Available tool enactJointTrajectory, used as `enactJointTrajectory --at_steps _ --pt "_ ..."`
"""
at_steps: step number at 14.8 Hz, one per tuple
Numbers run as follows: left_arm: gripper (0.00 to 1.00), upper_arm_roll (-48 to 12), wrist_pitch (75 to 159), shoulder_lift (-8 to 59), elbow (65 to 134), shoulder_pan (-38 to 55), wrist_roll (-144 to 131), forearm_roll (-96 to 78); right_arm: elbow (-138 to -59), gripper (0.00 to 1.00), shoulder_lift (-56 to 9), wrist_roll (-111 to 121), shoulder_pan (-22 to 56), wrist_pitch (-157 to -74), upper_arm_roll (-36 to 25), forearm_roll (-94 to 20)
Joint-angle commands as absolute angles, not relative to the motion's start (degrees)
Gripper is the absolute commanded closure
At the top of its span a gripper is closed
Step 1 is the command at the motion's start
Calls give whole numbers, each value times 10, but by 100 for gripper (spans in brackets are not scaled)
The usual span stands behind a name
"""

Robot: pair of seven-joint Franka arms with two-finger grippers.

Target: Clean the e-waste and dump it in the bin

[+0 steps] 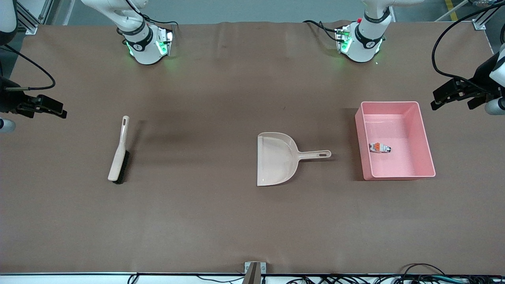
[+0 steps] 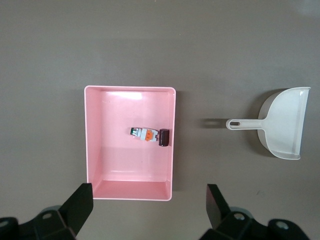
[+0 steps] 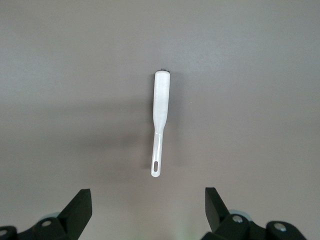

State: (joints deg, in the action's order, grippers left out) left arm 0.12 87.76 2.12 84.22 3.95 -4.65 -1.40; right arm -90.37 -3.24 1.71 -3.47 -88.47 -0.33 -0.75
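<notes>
The pink bin [image 1: 360,146] stands toward the left arm's end of the table. In it lie both e-waste parts: the white one with green and orange marks [image 1: 379,147] and, touching it, the small black block [image 2: 164,137]. The left wrist view shows the bin [image 2: 93,150] and the white part [image 2: 143,133] from above. My left gripper [image 1: 434,99] is open and empty, up in the air beside the bin [image 2: 149,192]. My right gripper [image 1: 63,110] is open and empty, raised near the right arm's end of the table [image 3: 147,192].
A beige dustpan [image 1: 276,159] lies empty mid-table, its handle toward the bin; it also shows in the left wrist view [image 2: 287,122]. A beige brush with black bristles [image 1: 119,152] lies toward the right arm's end and shows in the right wrist view [image 3: 160,105].
</notes>
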Motion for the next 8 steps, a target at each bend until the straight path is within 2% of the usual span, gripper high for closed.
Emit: enactJointTrajectory --at_steps 1,8 --pt "0 1 867 24 830 40 -44 -4 -925 0 -12 18 -40 -891 -1 -12" --pt "0 1 866 25 831 33 -40 -3 -925 0 -14 16 -40 -895 -1 -12"
